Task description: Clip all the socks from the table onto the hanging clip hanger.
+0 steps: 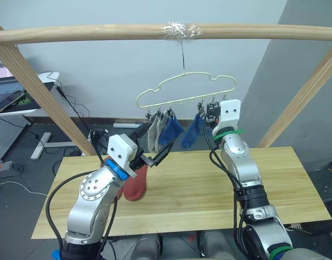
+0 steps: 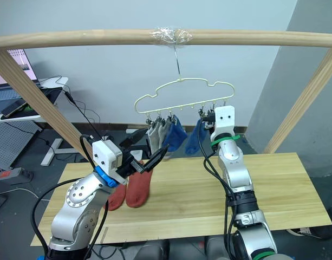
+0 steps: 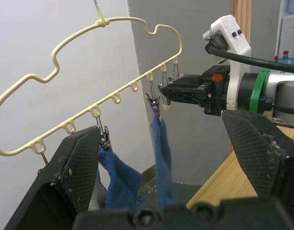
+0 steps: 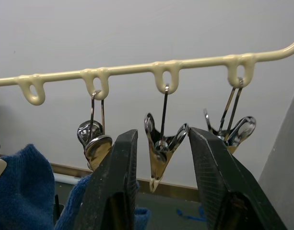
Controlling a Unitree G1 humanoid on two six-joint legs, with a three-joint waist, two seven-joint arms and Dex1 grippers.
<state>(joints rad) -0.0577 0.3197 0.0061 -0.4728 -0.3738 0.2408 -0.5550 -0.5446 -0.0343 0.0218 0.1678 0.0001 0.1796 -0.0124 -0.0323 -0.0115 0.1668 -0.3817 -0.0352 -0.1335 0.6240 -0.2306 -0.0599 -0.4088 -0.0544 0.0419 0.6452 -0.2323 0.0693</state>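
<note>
**Desk:** Item one, the grippers. What do you have?

**Operator:** I log the right gripper (image 4: 158, 184) raised at the clip hanger (image 1: 185, 88), fingers parted, with one bare metal clip (image 4: 161, 152) hanging in the gap between them. I cannot tell whether the fingers touch it. The left gripper (image 2: 150, 161) sits higher, out over the table (image 1: 209, 187). Its fingers stand apart in the wrist view, and a rust-red sock (image 2: 138, 188) lies on the table below them. It is not gripped.

**Desk:** Item two, socks.

**Operator:** On the hanger I count two light grey socks (image 1: 153, 135) on the robot's left, then a blue sock (image 1: 170, 130) next to them. A second blue sock (image 1: 193, 131) hangs just beside the right gripper. A second rust-red sock (image 2: 117, 196) shows beside the first, behind the left arm; it rests on the table too.

**Desk:** Item three, fixtures.

**Operator:** The hanger's hook goes up to a taped spot on the wooden pole frame (image 1: 101, 32). One more bare clip (image 4: 233, 132) hangs at the end of the row.
</note>
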